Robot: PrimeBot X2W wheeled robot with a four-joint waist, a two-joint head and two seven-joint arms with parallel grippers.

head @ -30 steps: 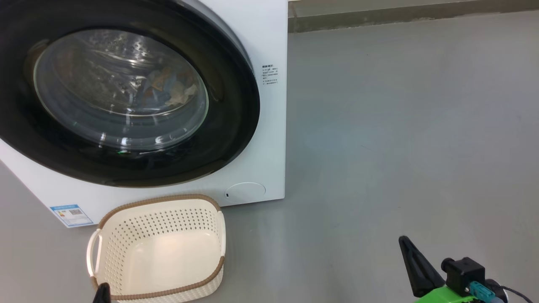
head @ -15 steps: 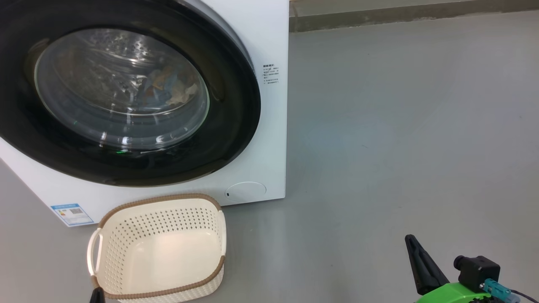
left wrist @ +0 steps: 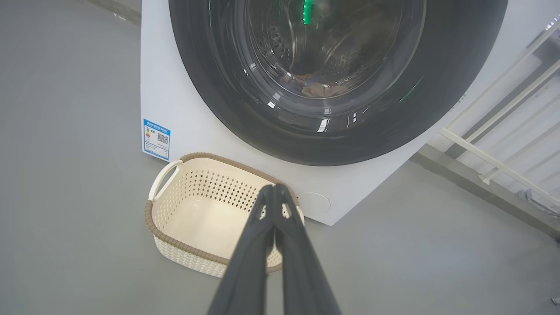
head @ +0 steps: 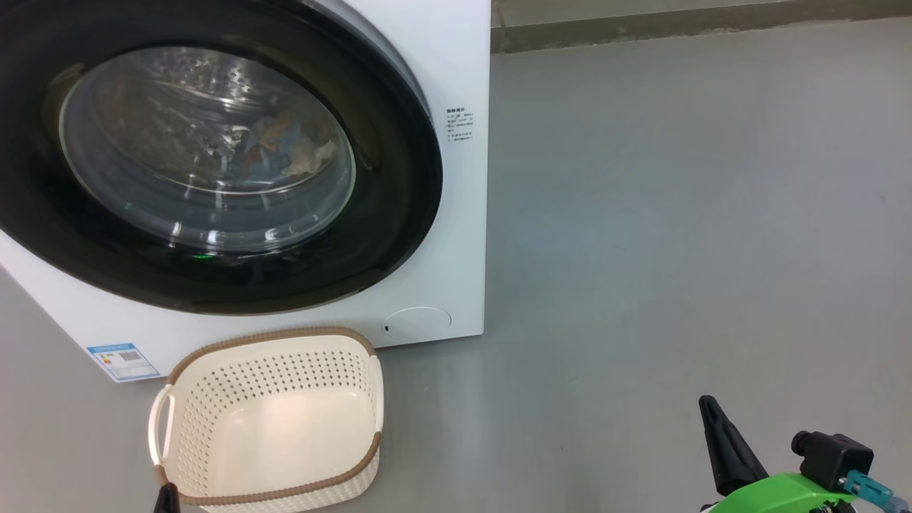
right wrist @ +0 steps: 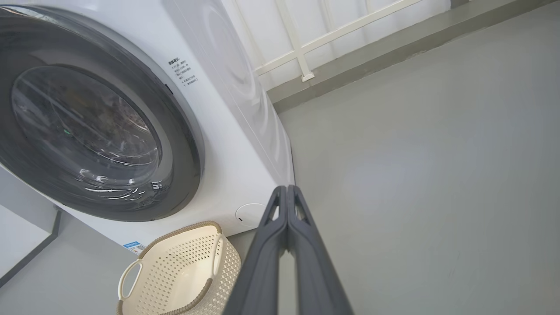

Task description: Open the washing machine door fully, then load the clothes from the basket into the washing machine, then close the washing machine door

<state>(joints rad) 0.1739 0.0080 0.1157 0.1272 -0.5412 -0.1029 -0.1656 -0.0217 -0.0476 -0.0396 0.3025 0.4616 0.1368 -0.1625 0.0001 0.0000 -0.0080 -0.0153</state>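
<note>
Plainly, both pairs of fingers are pressed together and hold nothing. In the left wrist view, the left gripper (left wrist: 274,187) has its two dark fingers (left wrist: 249,262) meeting tip to tip in the air, touching nothing. The basket (left wrist: 205,186) sits on the grey floor (left wrist: 65,131) beyond them, its cream bottom bare. In the right wrist view, the right gripper (right wrist: 286,188) has its fingers (right wrist: 262,271) closed flat against each other, also in free air over the floor, well apart from the machine. In the head view, the left gripper's dark tip pokes up at the bottom edge just beside the basket's front rim, and the right gripper rises at the lower right. The washing machine door (head: 399,214) lies flat against the front of the washing machine (head: 456,57). The clothes (head: 285,149), blue, orange and cream, lie inside the drum behind the door's glass window. The basket stands on the floor just in front of the machine, near its small round flap (head: 417,322) and blue label (head: 122,361).
</note>
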